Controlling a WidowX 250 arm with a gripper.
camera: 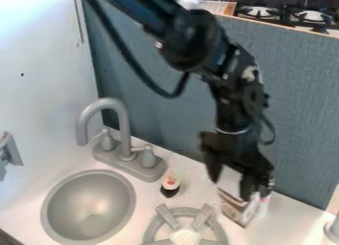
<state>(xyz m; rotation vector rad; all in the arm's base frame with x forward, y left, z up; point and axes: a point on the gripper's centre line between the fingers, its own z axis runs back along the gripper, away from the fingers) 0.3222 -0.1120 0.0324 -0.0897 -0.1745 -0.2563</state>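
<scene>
My gripper [232, 186] is at the small box [238, 210], which shows against the surface [295, 220] close to the blue-grey wall [296, 107], beside the stove burner [151, 231]. I cannot settle whether this is the grasping stage or already the carrying stage: my jaws are spread, one at the box's near left edge and the other across its front, with its pale upper part showing between them. I cannot tell whether either one touches it, or whether they have it in a firm pinch. The next move depends on that: if the box is not yet held, lining up with its sides and closing evenly, since a crooked squeeze could tip it; if it is, keeping hold of it and carrying it on. The small black-bottomed toy [170, 187] stands apart, between the burner and the faucet [126, 140].
</scene>
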